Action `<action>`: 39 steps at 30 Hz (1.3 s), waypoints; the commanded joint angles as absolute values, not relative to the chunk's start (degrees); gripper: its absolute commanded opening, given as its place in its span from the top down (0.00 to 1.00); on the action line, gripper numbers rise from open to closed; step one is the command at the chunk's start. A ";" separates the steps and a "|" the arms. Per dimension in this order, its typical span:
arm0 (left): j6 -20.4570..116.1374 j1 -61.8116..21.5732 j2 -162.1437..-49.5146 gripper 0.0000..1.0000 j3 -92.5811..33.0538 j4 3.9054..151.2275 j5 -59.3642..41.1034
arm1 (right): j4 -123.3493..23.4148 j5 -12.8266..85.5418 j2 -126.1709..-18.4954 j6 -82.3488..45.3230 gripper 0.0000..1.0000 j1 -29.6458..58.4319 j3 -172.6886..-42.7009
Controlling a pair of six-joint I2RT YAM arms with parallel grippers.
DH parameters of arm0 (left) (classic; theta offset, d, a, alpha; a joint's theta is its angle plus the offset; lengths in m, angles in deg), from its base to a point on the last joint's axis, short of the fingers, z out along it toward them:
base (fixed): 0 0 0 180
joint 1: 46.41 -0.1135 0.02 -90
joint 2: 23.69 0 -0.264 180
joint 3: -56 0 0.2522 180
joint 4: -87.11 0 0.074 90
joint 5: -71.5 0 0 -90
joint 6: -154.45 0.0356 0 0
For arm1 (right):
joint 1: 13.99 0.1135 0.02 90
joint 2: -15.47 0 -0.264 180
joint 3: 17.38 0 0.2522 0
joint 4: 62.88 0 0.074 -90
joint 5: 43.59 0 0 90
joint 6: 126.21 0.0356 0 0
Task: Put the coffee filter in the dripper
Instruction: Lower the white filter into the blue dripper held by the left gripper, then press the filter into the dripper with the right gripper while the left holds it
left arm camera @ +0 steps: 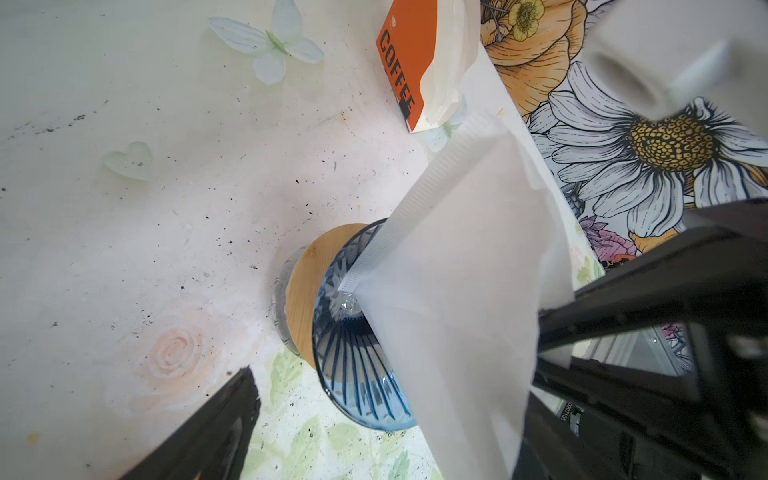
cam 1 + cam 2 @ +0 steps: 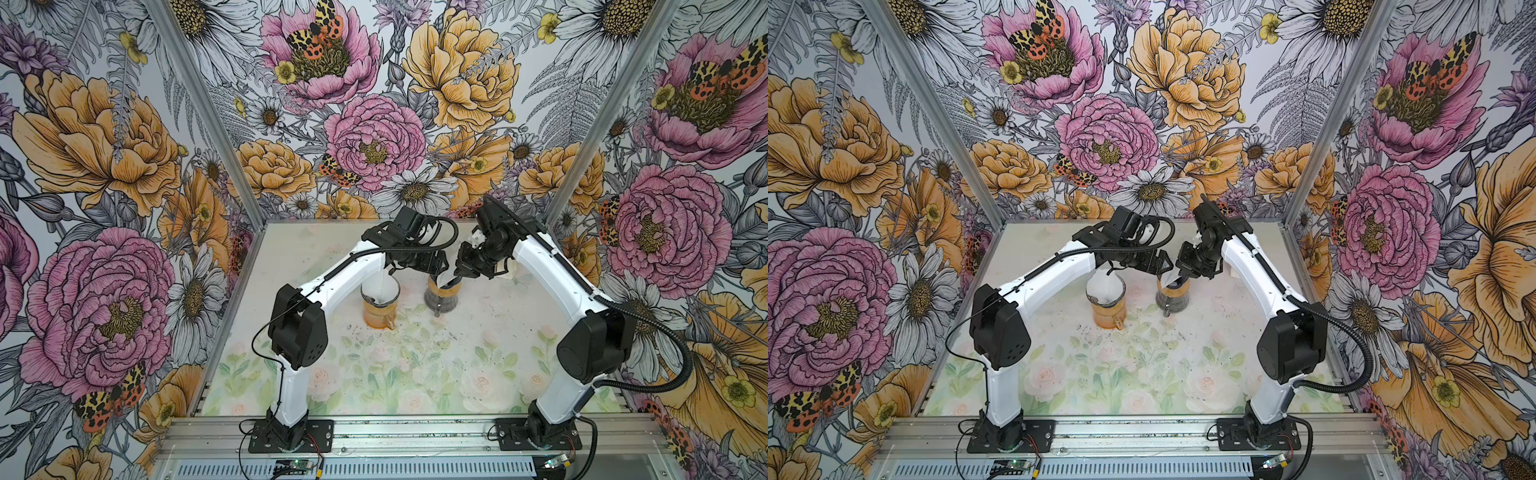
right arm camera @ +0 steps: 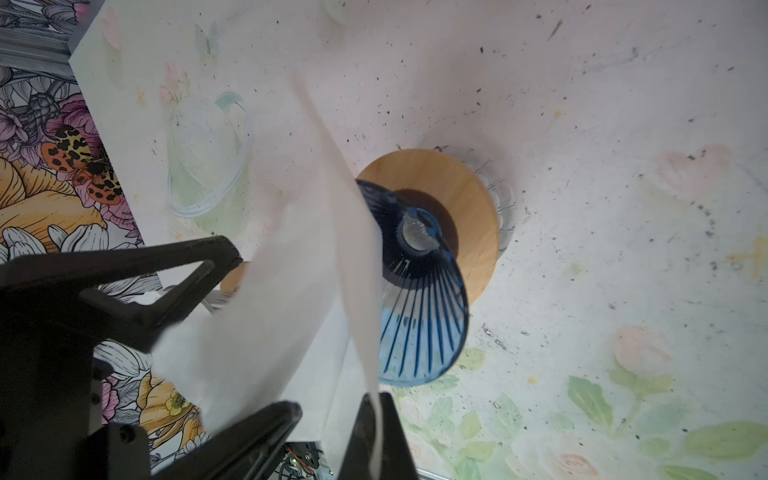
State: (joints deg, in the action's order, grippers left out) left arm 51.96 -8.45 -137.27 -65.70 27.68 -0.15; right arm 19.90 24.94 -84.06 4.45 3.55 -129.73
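In the far half of the table (image 2: 415,374), a little right of its middle, we saw the dripper (image 2: 441,297) standing upright. It was a ribbed blue glass cone on a round wooden collar (image 3: 465,199).

The coffee filter (image 1: 457,291) was white paper. Its pointed tip sat down inside the cone, close to the hole at the bottom. Most of the sheet rose tilted above the rim rather than lying against the glass.

The right claw (image 2: 456,276) was clamped on the filter's upper edge, its tips closed together on the paper. The left claw (image 2: 435,268) hung just beside it over the dripper with its fingers (image 3: 187,266) spread wide, one on each side of the paper. We could not tell whether either finger touched it.

To the left of the dripper, apart from it, stood an amber glass jug (image 2: 379,316) with another white filter (image 2: 380,289) seated in its mouth. An orange packet lettered COFFEE (image 1: 399,70) sat toward the table's far right corner. Dark specks lay scattered over the flower-printed tabletop around both vessels.
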 commanded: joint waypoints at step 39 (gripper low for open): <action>51.96 -10.90 -145.58 0.14 -71.94 23.25 0.10 | 21.48 37.31 -92.36 -2.19 0.62 3.15 -135.38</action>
